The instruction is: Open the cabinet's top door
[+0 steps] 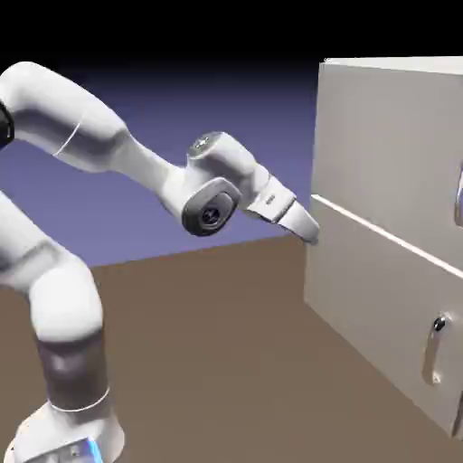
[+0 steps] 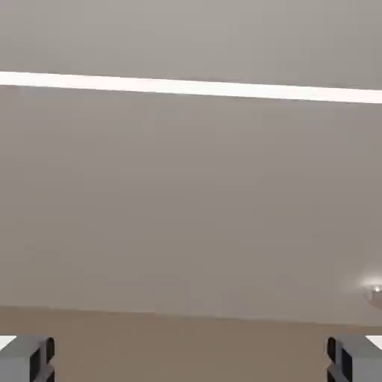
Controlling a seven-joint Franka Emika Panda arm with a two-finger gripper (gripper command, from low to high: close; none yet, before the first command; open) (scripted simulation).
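Blue-violet backdrop point(image 1: 271, 118), plain, behind the tool, with a brown surface point(image 1: 199, 335) beneath. From the exterior view's left, we list:

Item: white arm point(image 1: 77, 113), reaching toward the tool.

Item: tool point(image 2: 191, 359), fingers spread wide, nothing between them in the hand view; it hangs near the cabinet's far edge.

Item: cabinet point(image 1: 407, 64), off-white, ahead of the tool.

Item: top door point(image 1: 380, 136), above and to the right of the tool, apparently closed; its handle point(image 1: 459, 194) stands farther right of the tool.

Item: lower door point(image 1: 371, 298), its upright handle point(image 1: 432, 353) below and right of the tool.

Risks: we judge that pressing straight on from here could drive the fingertips into bare panel, as no handle lies between them. The lower handle could be taken by mistake if the tool travels right without rising.

Defects of view: the exterior view's right edge crops the top handle; the hand view omits it and trims the lower one. Whether the tool touches the panel, we cannot tell.
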